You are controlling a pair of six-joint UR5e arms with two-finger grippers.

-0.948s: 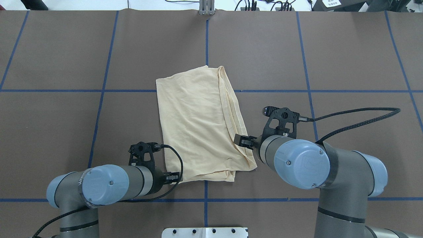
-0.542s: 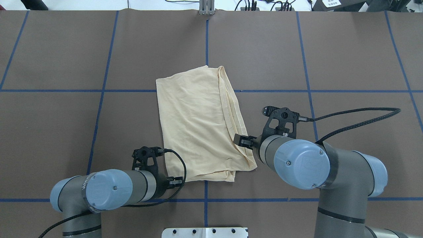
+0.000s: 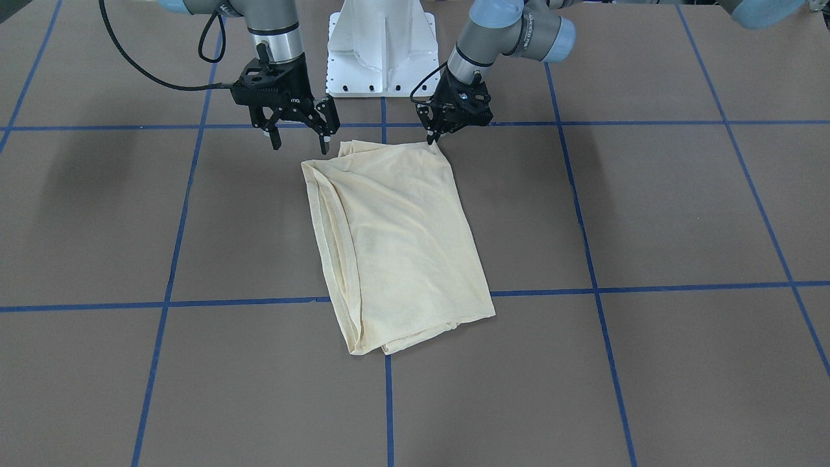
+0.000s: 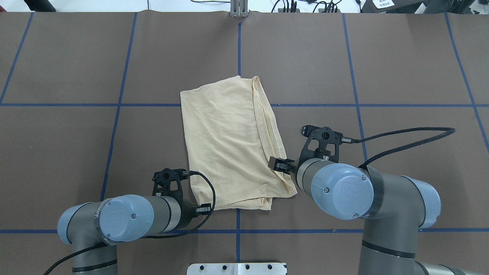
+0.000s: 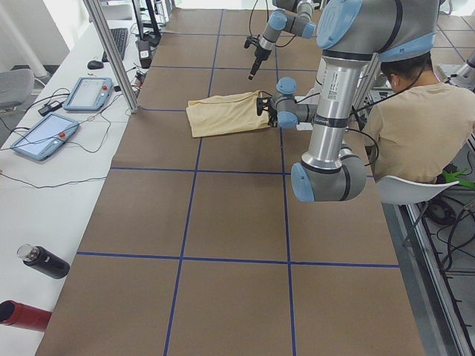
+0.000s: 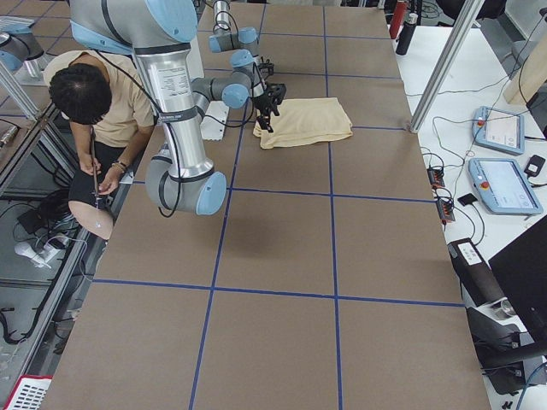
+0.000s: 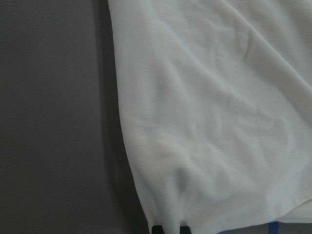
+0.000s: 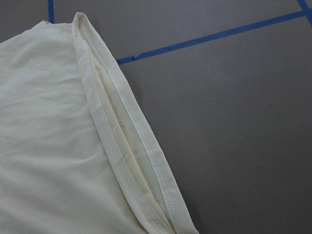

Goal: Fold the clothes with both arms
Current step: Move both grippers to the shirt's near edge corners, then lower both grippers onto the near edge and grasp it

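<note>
The cream-yellow shirt lies folded into a long rectangle mid-table, with its hemmed edges stacked along the robot's right side. The print and neck label are hidden. My left gripper is shut on the shirt's near left corner, low at the table; it also shows in the overhead view. In the left wrist view the fabric puckers at the closed fingertips. My right gripper is open and empty, just above the shirt's near right corner; it also shows in the overhead view.
The brown table cover carries a blue tape grid. The white pedestal base stands at the robot's edge. A seated person is behind the robot. Tablets and bottles lie on the side bench.
My left arm has slid a little toward the robot's edge and to the right, closing on the shirt's corner. My right arm has shifted slightly left. The shirt lies as before.
</note>
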